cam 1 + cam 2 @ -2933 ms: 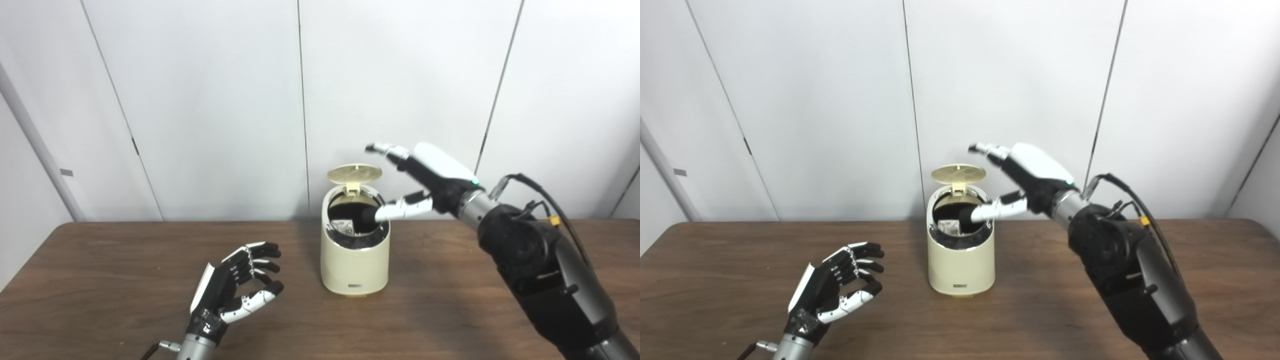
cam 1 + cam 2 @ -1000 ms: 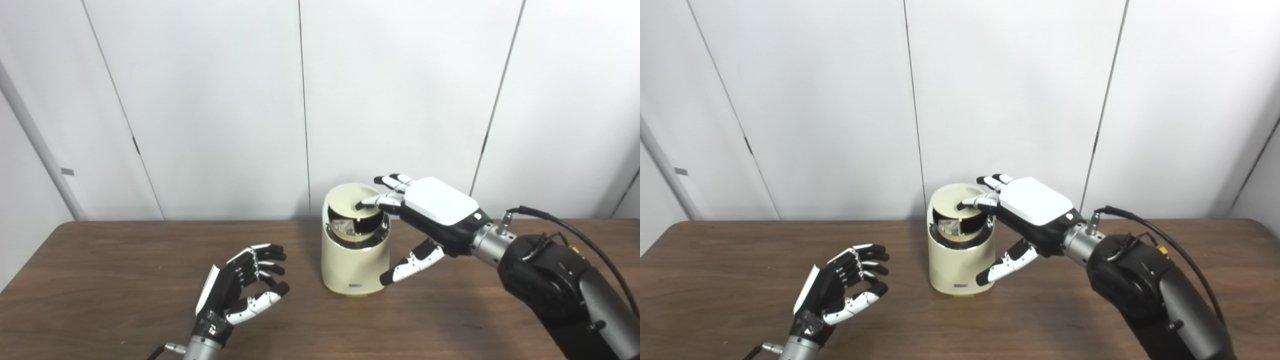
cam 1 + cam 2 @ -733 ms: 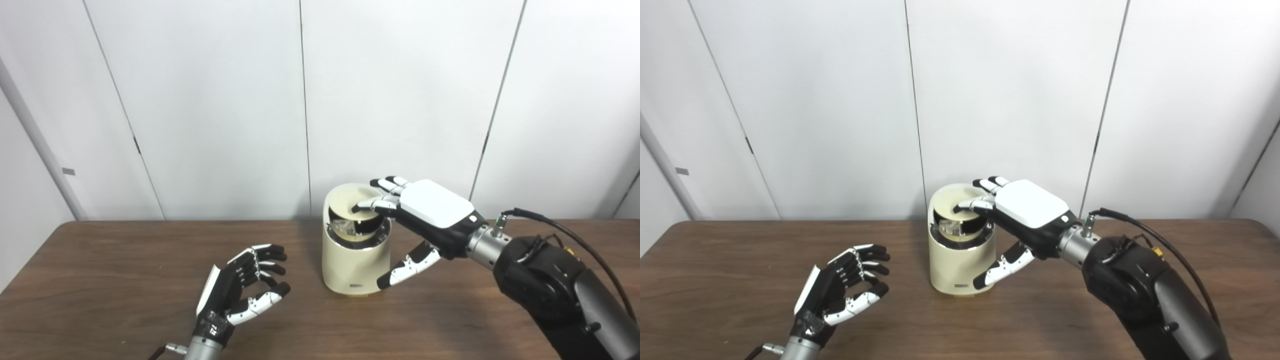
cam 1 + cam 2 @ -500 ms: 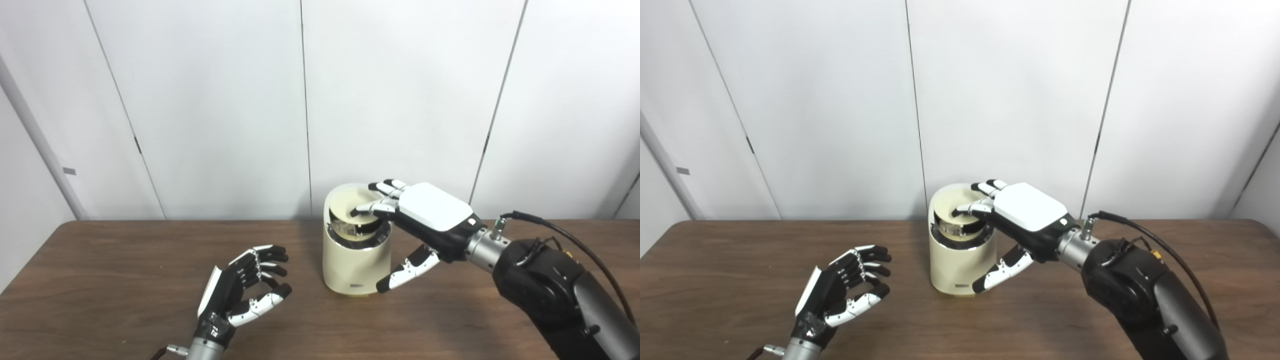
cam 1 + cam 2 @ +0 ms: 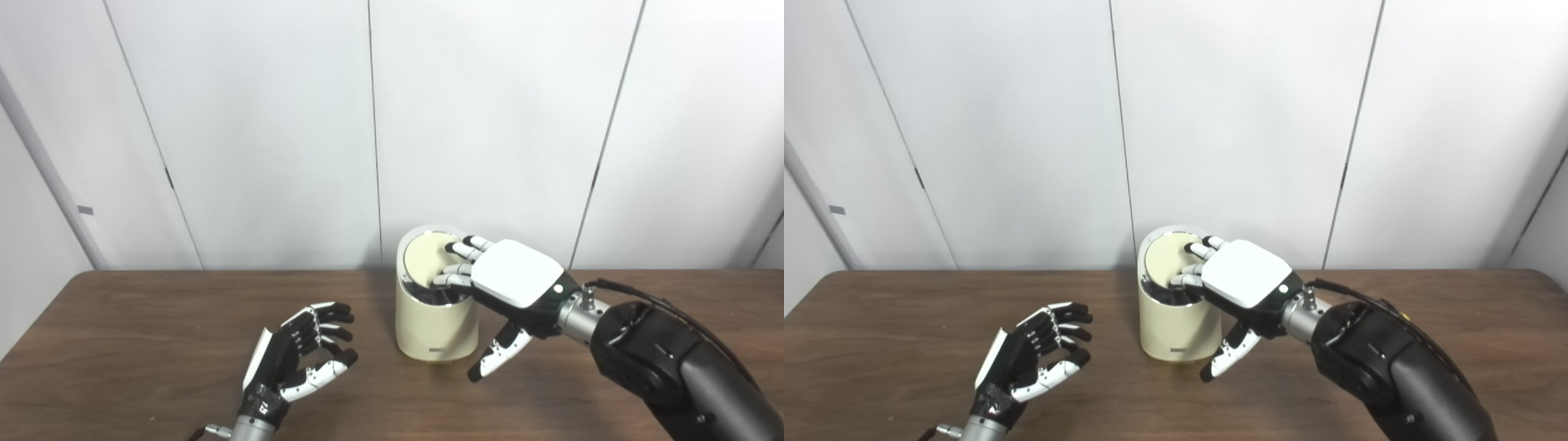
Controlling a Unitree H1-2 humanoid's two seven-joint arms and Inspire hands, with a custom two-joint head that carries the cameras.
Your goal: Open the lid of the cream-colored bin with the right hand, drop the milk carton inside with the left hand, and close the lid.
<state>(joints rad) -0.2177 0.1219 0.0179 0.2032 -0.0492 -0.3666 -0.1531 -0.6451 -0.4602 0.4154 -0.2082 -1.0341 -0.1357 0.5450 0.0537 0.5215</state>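
The right hand (image 5: 511, 283) is reaching over the top of the cream-colored bin (image 5: 436, 324) from the right, palm down, holding nothing; its fingers (image 5: 460, 250) are spread and resting on the lid (image 5: 425, 256), while the thumb is hanging free down the bin's right side, apart from the wall. The lid is lying nearly flat in the bin's ring, tilted slightly, with a dark sliver of opening showing along its front edge, so I judge the closing press to be almost but not quite finished. The relation that matters is straight vertical: the lid is lying directly under the fingers, and the remaining push is heading downward onto its front half, away from the rear edge nearest the wall. The bin is standing upright toward the back of the counter (image 5: 153, 343), close to the wall.

The left hand (image 5: 300, 355) is waiting well apart to the bin's left, low over the counter, fingers loosely curled and gripping nothing. The milk carton is not showing anywhere on the counter; it is presumably inside the bin, though the lid is hiding the interior.
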